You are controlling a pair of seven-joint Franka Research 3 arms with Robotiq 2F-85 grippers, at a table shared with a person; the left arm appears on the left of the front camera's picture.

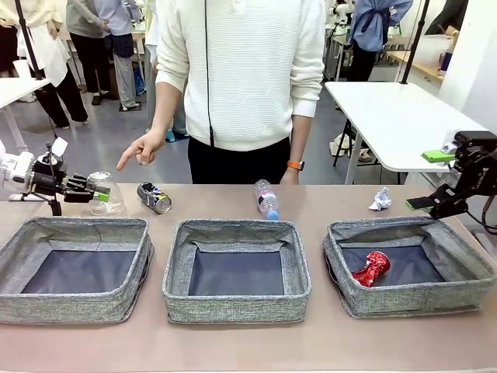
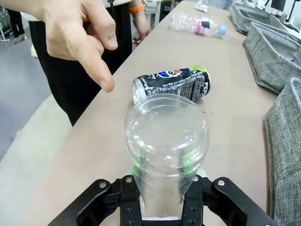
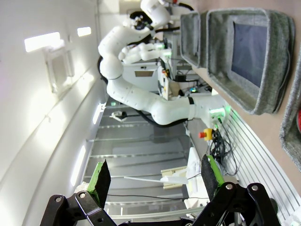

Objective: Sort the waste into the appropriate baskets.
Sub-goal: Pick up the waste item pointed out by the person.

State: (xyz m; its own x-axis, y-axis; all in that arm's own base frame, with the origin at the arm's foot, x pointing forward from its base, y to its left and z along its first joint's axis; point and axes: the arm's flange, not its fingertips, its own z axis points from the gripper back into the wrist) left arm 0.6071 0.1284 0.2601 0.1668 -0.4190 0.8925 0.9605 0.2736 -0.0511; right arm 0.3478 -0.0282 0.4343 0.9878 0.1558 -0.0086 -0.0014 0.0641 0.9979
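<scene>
Three grey woven baskets stand in a row on the tabletop (image 1: 233,346) in the front view: left basket (image 1: 70,307), middle basket (image 1: 233,307), right basket (image 1: 404,299). The crushed red can (image 1: 371,269) lies inside the right basket, on its dark base. Four items lie behind the row:
- The clear plastic cup (image 1: 103,193) stands bottom up just behind the left basket.
- The dark printed can (image 1: 154,197) lies on its side near the cup.
- The blue-capped bottle (image 1: 266,199) lies behind the middle basket, cap toward me.
- The white paper ball (image 1: 380,200) sits behind the right basket.

My left pincer (image 1: 99,194) comes in level from the left and is clamped on the cup. My right pincer (image 1: 429,180) hangs over the far right corner of the right basket, jaws wide apart, holding nothing. The person's hand (image 1: 141,149) points a finger down toward the cup and can, touching neither.

Left wrist view: the cup sits gripped between my green pads (image 2: 188,160), which show through its clear wall. The dark printed can lies just beyond it, the pointing fingertip is above the tabletop to the can's left, and the bottle lies farther along. Basket walls line the right edge.

Right wrist view, rolled sideways: my right fingers (image 3: 101,176) stand far apart with nothing between them. Parts of all three baskets show at the upper right.
</scene>
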